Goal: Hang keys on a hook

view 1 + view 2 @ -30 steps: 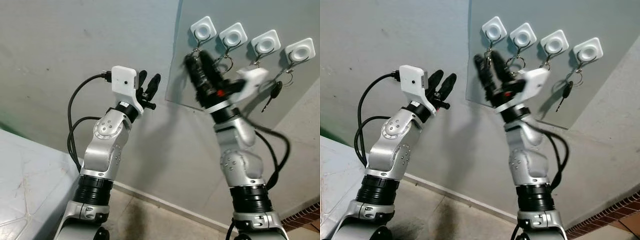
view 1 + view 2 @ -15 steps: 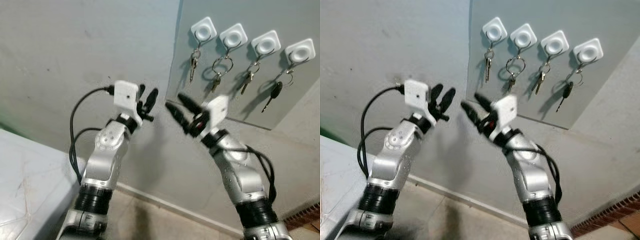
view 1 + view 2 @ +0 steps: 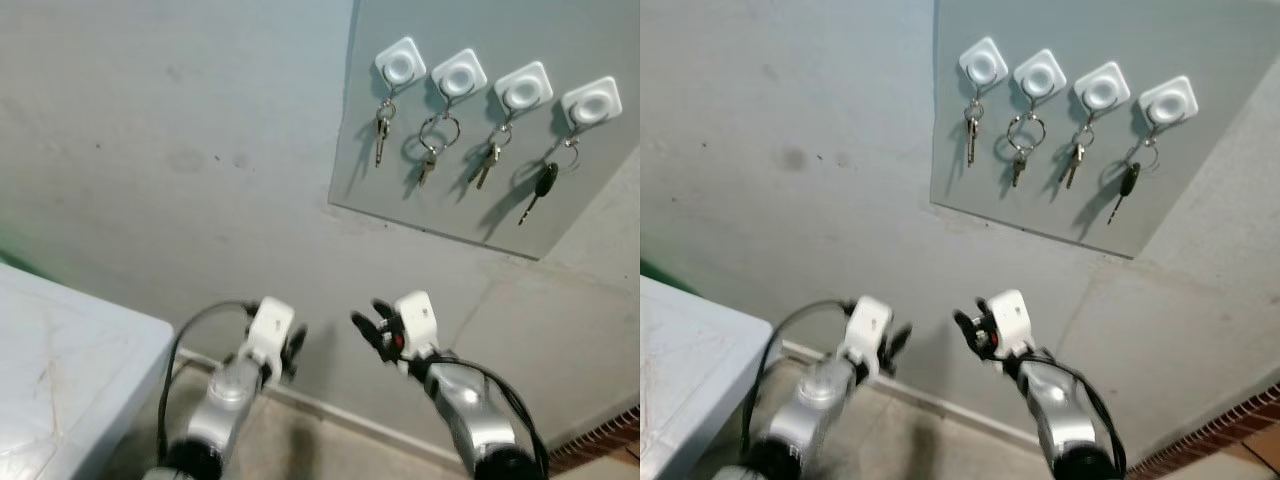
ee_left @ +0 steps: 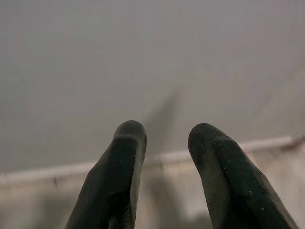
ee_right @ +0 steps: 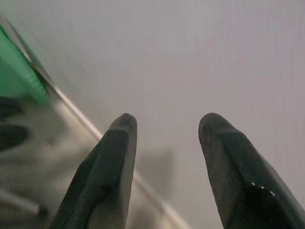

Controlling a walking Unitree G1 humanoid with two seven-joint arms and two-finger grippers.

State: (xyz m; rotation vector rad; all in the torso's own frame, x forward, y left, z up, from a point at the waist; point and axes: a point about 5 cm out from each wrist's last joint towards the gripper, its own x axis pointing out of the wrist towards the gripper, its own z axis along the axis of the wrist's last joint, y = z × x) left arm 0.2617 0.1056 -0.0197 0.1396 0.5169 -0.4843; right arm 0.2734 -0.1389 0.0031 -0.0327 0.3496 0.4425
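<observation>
Four white hooks sit in a row on a grey wall panel (image 3: 470,120). A set of keys (image 3: 380,128) hangs from the leftmost hook (image 3: 399,66). The other hooks carry a key ring (image 3: 437,140), a key (image 3: 487,163) and a black-headed key (image 3: 542,185). Both arms are low, far below the panel. My right gripper (image 3: 368,330) is open and holds nothing, as its fingers (image 5: 112,162) show in the right wrist view. My left gripper (image 3: 293,352) is open too, pointing at the wall base, fingers (image 4: 125,157) apart.
A pale countertop (image 3: 60,350) lies at the lower left. A skirting strip (image 3: 340,418) runs along the wall's foot above a tiled floor. A brick-red edge (image 3: 605,440) shows at the lower right. A green object (image 5: 19,71) appears in the right wrist view.
The right gripper has left the leftmost hook, where keys now hang. Both arms have dropped from hook height to low in front of the wall.
</observation>
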